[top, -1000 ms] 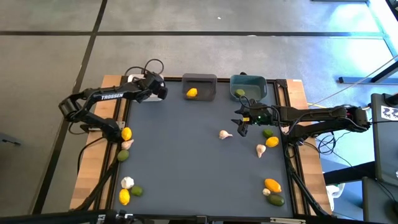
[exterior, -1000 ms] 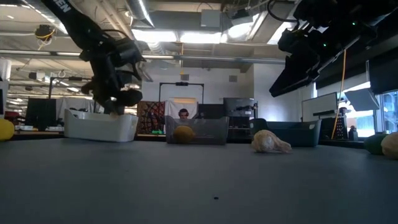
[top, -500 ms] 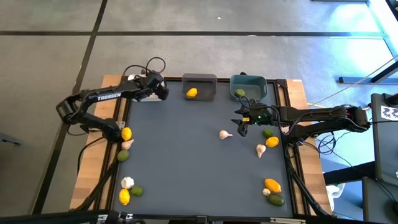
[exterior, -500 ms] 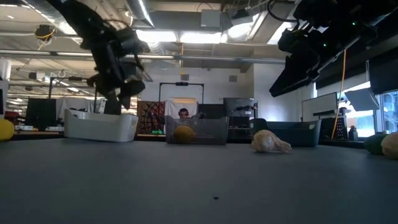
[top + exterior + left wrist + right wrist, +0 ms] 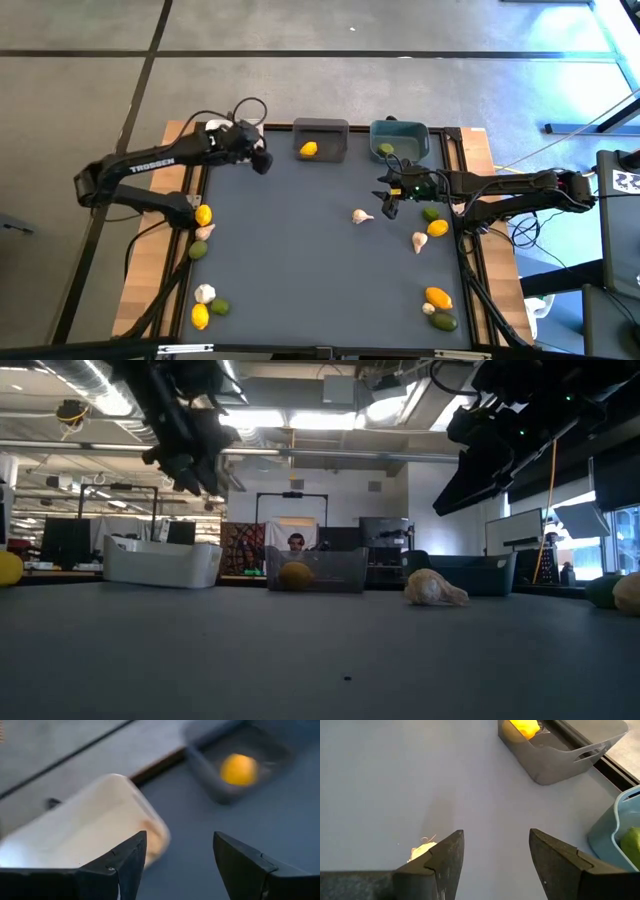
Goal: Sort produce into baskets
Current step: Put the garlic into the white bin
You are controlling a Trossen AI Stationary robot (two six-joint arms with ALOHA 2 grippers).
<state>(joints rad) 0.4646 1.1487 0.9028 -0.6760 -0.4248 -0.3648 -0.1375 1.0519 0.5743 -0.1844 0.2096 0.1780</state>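
Observation:
My left gripper (image 5: 258, 160) is open and empty, high above the table beside the white bin (image 5: 85, 825), at the far left. A pale piece (image 5: 150, 832) lies in that bin. The dark grey bin (image 5: 321, 138) holds a lemon (image 5: 309, 149). The teal bin (image 5: 399, 138) holds a lime (image 5: 386, 150). My right gripper (image 5: 388, 200) is open and empty, raised just right of a garlic bulb (image 5: 362, 215) that lies on the mat. The bulb also shows in the right wrist view (image 5: 420, 852).
Loose produce lies along the mat's edges: a lemon (image 5: 203, 215), garlic and lime at mid left, three more pieces at near left (image 5: 204, 294), a lime, lemon (image 5: 437, 228) and garlic at mid right, three at near right (image 5: 437, 297). The mat's middle (image 5: 300, 260) is bare but for the one garlic bulb.
My left gripper has risen from just over the white bin and drawn a little toward the table's near edge and right. My right gripper has kept still.

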